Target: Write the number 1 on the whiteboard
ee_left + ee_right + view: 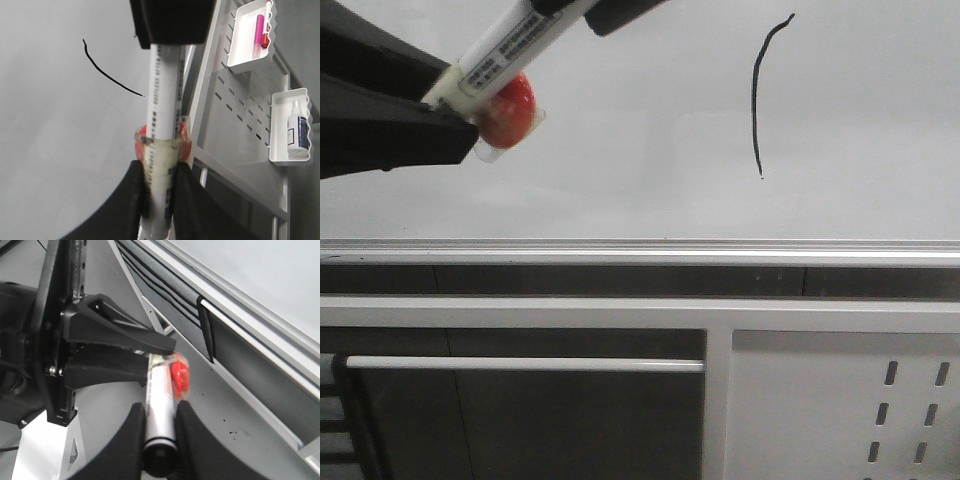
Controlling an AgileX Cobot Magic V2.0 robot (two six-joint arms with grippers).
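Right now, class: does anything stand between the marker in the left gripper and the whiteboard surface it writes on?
Nothing visible does. The left gripper is shut on the marker, and only bare whiteboard shows around it. The number 1 is already drawn, off to one side of the marker.

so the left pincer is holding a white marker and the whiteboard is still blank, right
Not blank. The front view shows the number 1 already drawn as a black stroke on the whiteboard. The rest holds: the left pincer is shut on the white marker.
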